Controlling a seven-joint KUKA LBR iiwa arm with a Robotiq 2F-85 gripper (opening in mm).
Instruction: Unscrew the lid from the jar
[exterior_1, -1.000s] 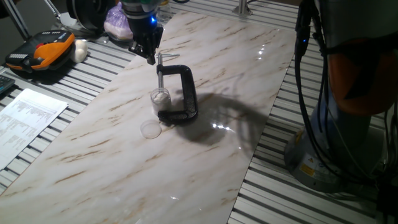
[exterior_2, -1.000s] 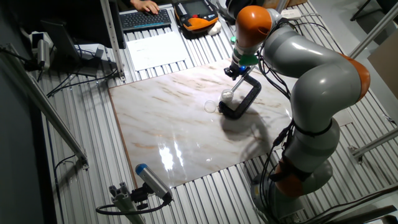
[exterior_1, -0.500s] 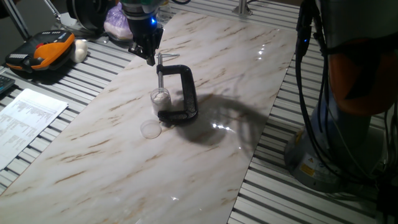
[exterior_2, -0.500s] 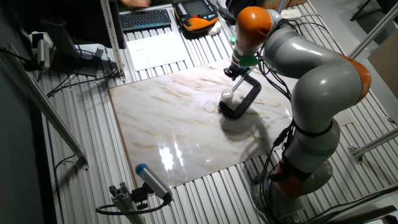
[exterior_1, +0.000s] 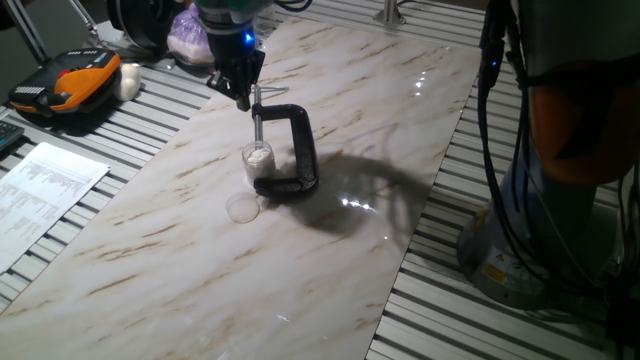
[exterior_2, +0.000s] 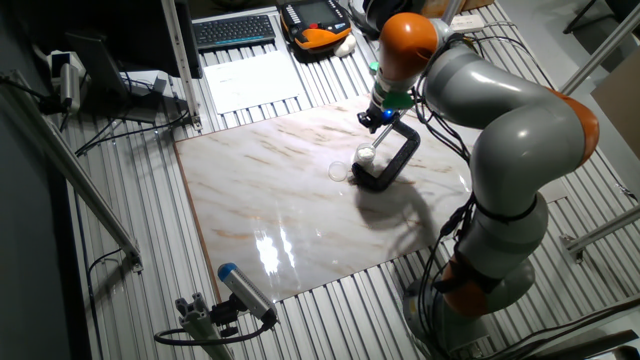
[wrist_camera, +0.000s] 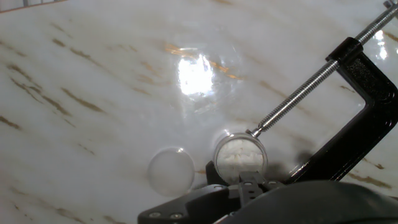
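Note:
The jar is tiny and clear, with white stuff inside, and stands open, pinched between the screw tip and the jaw of a black C-clamp. The lid, a translucent whitish disc, lies flat on the marble just in front of the jar, apart from it. My gripper hangs above the far end of the clamp's screw, fingers together, holding nothing. The other fixed view shows the gripper, jar and lid. The hand view looks down on the open jar and lid.
The clamp stands upright on the marble slab, its screw pointing toward the jar. An orange-and-black pendant, a paper sheet and a purple bag lie off the slab's far left side.
My gripper has drifted a little away from the clamp's screw end. The jar, lid and clamp have not moved.

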